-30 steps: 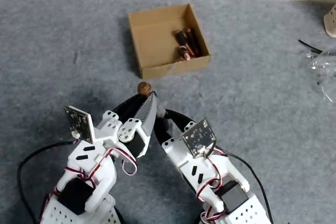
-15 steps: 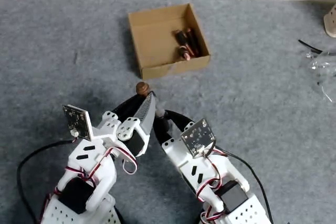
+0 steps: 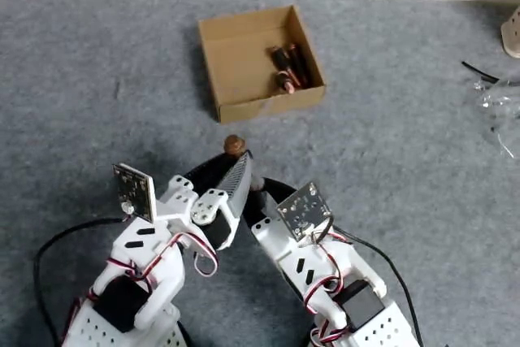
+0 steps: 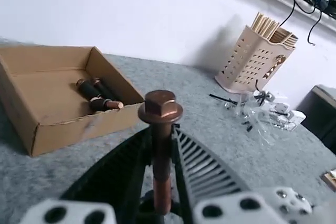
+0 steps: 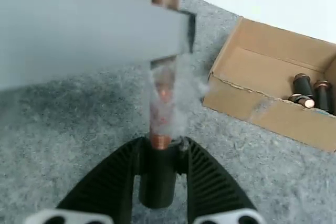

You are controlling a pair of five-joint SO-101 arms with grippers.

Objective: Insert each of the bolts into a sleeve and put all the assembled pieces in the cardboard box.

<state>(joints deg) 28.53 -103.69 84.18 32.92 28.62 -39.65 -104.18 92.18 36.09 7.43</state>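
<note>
Our left gripper (image 4: pixel 163 132) is clamped on the bolt (image 4: pixel 160 109). Just beyond its tip, our right gripper (image 5: pixel 160 148) grips the sleeve (image 5: pixel 157 182), with both axes in line. The box (image 3: pixel 260 106) sits toward the table's far edge.

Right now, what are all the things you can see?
Bolt: one, copper, upright in the left gripper.
Sleeve: one, black, in the right gripper, at the bolt's lower end.
Box: one, brown, on the carpet beyond the grippers.
Finished pieces: at least two, black and copper, in the box.
Holder: one, cream, with sticks, far right.
Plastic bits: a few, clear and black, near the holder.
Carpet: grey, under everything.
Left gripper: black, shut on the bolt.
Right gripper: black, shut on the sleeve.
</note>
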